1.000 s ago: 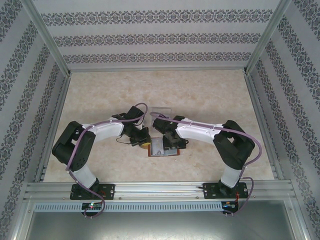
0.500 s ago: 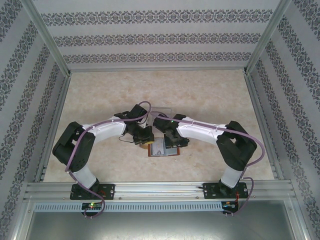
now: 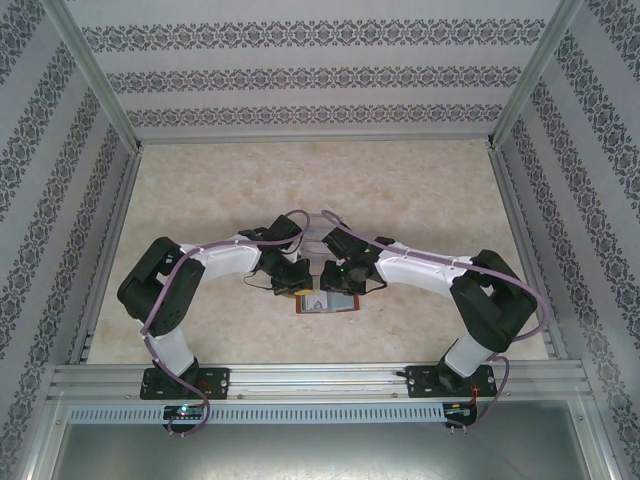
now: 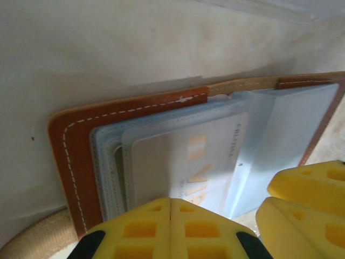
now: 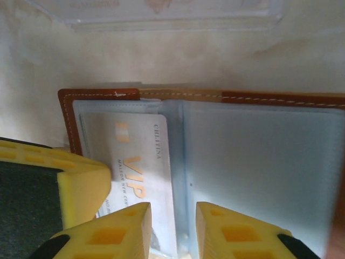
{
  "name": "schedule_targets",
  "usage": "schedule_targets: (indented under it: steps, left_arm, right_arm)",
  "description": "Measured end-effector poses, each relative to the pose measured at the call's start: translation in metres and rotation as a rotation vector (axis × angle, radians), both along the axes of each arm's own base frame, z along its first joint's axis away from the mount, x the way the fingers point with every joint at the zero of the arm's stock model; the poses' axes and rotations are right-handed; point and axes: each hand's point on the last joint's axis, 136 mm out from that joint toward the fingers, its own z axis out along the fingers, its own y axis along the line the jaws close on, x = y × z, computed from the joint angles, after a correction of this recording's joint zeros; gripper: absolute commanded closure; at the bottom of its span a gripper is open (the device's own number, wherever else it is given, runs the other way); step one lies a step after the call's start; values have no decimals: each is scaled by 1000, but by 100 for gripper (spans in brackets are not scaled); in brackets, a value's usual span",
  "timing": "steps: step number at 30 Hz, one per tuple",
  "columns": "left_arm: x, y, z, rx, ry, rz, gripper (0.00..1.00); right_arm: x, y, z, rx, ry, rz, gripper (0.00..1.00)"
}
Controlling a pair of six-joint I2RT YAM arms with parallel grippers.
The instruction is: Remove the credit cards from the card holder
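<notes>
The card holder (image 3: pixel 328 301) lies open on the table, a reddish-brown leather cover (image 4: pixel 64 151) with grey-blue pockets (image 5: pixel 259 162). A pale credit card (image 5: pixel 141 145) printed "VIP" sits in its left pocket and is seen closer (image 4: pixel 183 162) in the left wrist view. My left gripper (image 4: pixel 171 200) is shut, its tips over the left side of the left pocket. My right gripper (image 5: pixel 173 213) stands open just to its right, the jaws narrowly astride the card's right edge and the middle fold. Both grippers (image 3: pixel 297 283) (image 3: pixel 336 284) meet over the holder.
A clear plastic tray (image 5: pixel 161 16) lies on the table just beyond the holder (image 3: pixel 325 218). The two arms crowd the table's centre. Patterned walls and metal frame rails (image 3: pixel 100 270) enclose the workspace.
Both arms have drawn in over the holder, covering more of it. The right gripper's jaws have narrowed a good deal. The left gripper stayed shut.
</notes>
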Motion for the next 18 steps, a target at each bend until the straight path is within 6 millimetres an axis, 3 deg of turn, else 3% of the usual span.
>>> schedule_targets:
  steps: [8,18]
  left_arm:
    - [-1,0,-1,1,2,-3,99]
    - [-1,0,-1,2,2,-3,99]
  right_arm:
    - [3,15,0,141,22,-16,72]
    - [5,16,-10,142,40,-24,73]
